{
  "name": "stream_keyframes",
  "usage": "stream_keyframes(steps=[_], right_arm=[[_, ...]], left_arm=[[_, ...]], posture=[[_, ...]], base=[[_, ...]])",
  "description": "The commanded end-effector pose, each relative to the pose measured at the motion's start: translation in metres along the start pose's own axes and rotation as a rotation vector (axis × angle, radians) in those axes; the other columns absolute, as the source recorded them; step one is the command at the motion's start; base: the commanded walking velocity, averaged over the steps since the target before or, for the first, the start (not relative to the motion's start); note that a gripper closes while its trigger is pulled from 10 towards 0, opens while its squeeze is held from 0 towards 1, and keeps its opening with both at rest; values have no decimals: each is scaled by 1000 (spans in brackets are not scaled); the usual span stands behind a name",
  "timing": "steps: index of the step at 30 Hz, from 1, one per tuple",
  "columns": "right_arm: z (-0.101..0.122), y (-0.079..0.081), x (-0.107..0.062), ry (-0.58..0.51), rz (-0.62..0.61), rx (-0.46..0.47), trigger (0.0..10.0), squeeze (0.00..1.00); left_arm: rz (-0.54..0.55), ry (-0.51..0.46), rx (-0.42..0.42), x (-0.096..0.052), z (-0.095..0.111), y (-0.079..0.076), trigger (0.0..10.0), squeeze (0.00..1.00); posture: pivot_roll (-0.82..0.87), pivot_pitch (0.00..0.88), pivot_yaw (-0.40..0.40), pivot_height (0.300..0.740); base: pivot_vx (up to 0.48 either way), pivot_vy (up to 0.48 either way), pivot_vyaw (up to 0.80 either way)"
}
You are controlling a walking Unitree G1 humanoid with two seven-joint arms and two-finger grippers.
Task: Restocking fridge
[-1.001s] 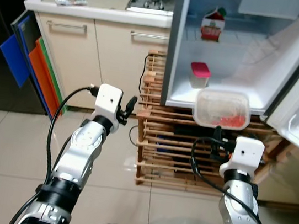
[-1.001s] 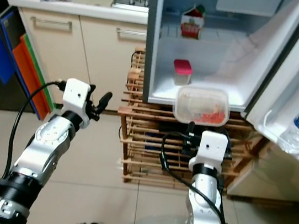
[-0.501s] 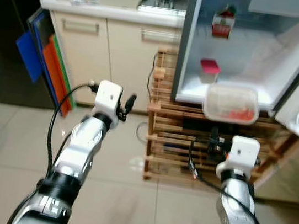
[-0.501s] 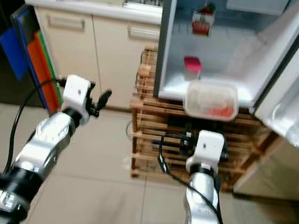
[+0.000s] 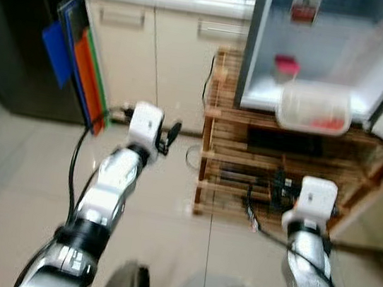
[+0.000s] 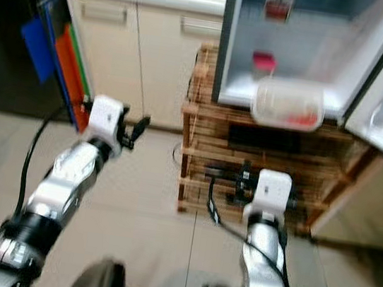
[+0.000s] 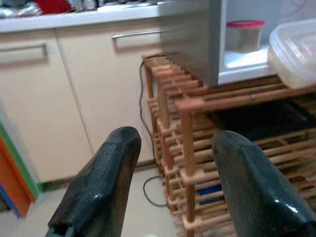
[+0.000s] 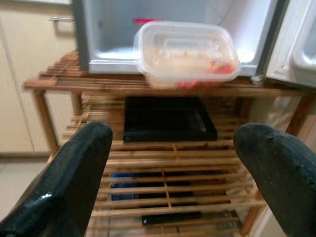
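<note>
I see my right end effector (image 8: 170,163) open and empty before the wooden rack (image 8: 168,148); my left end effector (image 7: 173,182) is open too. The clear food container (image 8: 185,53) overhangs the open fridge's (image 6: 297,51) bottom ledge.

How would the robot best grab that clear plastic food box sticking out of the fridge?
Probably from the front, one finger above and one below the front edge of the clear lidded plastic food box: it overhangs the fridge's bottom ledge, and the open right hand already faces it.
</note>
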State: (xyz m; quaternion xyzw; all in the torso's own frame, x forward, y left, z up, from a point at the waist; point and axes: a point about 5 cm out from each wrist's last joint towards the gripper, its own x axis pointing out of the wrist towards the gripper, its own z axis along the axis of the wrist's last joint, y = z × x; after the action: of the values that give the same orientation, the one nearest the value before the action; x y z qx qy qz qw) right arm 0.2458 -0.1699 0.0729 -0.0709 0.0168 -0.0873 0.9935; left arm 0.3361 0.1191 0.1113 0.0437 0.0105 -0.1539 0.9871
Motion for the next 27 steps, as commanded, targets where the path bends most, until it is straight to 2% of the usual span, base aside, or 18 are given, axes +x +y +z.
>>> stream_keyframes(steps=[1, 3, 10, 14, 20, 27], right_arm=[[7, 3, 0, -48, 25, -9, 10000, 0], [7, 3, -1, -50, 30, -14, 10000, 0], [-10, -7, -24, -34, 63, -85, 10000, 0], [-10, -6, -32, -52, 81, -97, 10000, 0], [-10, -6, -33, -61, 85, -89, 10000, 0], [-7, -6, -25, -77, 75, -78, 10000, 0]], left_arm=[[-10, -18, 21, 2, 4, 2, 10000, 0], [-15, -22, 16, 2, 5, 1, 10000, 0], [-20, -32, 17, 6, 8, -1, 10000, 0], [-30, -46, 23, 10, 11, -1, 10000, 0], [-43, -57, 30, 13, 14, -2, 10000, 0], [-96, -67, 47, 14, 13, -10, 10000, 0]], posture=[[-189, 5, 62, 619], [-190, 6, 63, 619], [-199, 11, 66, 619], [-209, 11, 71, 619], [-219, 10, 77, 619], [-215, 0, 79, 619]], base=[[0, 0, 0], [420, 0, 0], [432, 0, 0], [439, 0, 0], [444, 0, 0], [460, 0, 0]])
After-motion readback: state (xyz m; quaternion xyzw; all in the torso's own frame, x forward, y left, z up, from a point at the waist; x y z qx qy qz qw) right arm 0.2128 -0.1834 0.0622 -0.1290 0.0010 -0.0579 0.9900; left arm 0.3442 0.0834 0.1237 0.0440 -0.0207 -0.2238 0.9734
